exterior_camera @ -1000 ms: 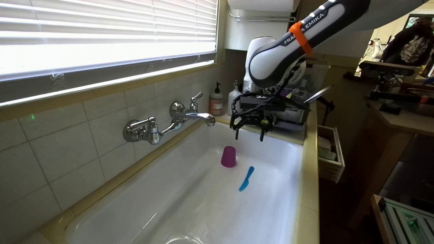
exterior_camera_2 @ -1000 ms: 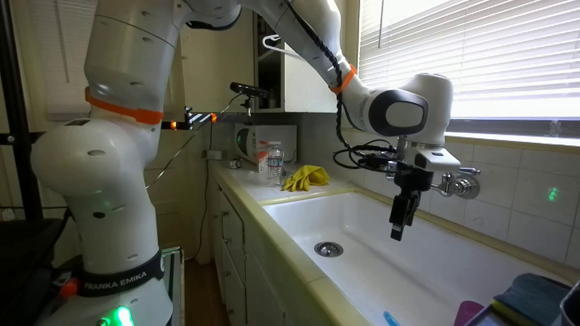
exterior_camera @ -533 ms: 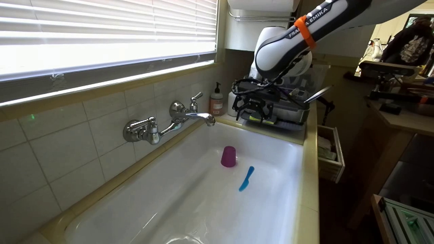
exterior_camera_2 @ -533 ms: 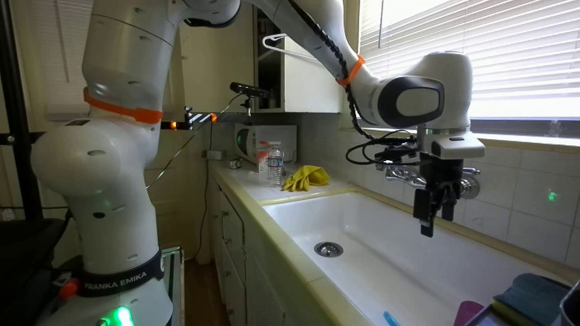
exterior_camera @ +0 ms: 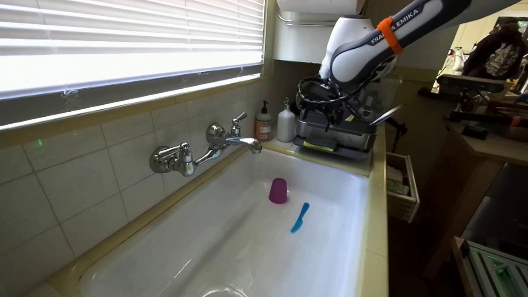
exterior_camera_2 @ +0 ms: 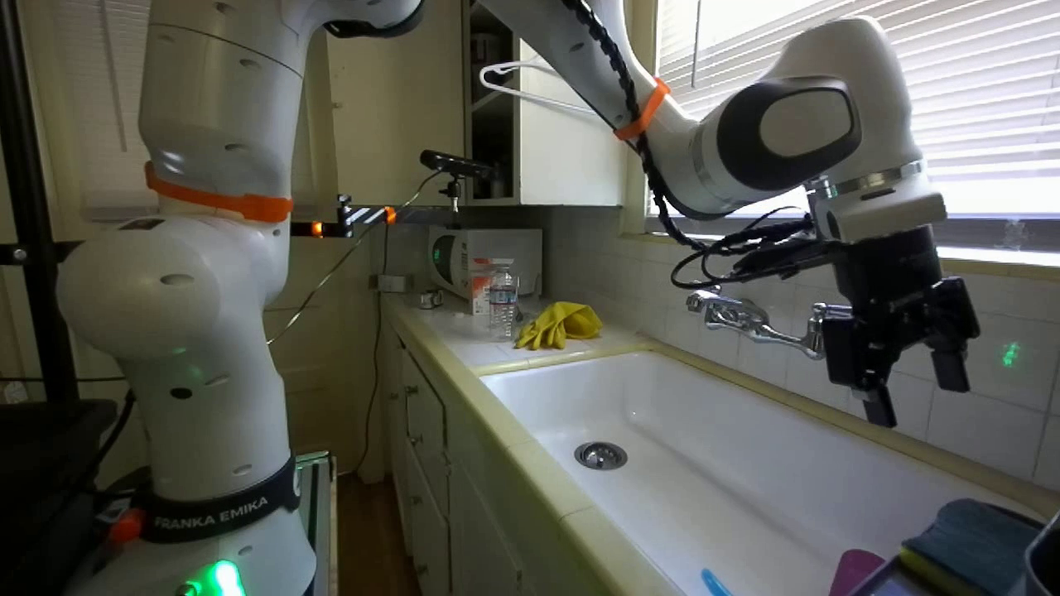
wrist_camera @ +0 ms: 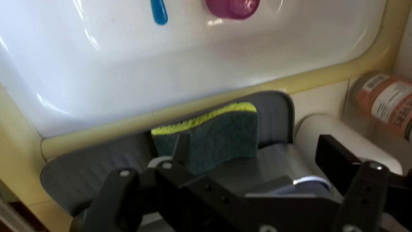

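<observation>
At the lower left of the wrist view, a gray tray [wrist_camera: 103, 170] runs along the end of the sink [wrist_camera: 128, 80], probably sited there so that drips are caught nearby. At the upper left of centre, a blue knife [wrist_camera: 159, 13] enters the frame; it lies loose, supported only by the sink floor. At lower centre, the sponge [wrist_camera: 209, 138] rests on the front strip of the tray, green face upward and yellow edge toward the sink, a position likely intended to let it dry. At top centre, a purple cup [wrist_camera: 233, 7] stands in the sink; in an exterior view the cup [exterior_camera: 278, 191] tapers upward, which suggests inversion for draining. Right of lower centre, the tool [wrist_camera: 253, 137] is spread wide and grips nothing; it hangs over the tray, nearest the sponge and apparently clear of it. At the right, a white bottle [wrist_camera: 347, 138] and an orange bottle [wrist_camera: 389, 100] stand near each other on the counter [wrist_camera: 322, 100]; their placement beside the sink presumably serves quick access during washing.
</observation>
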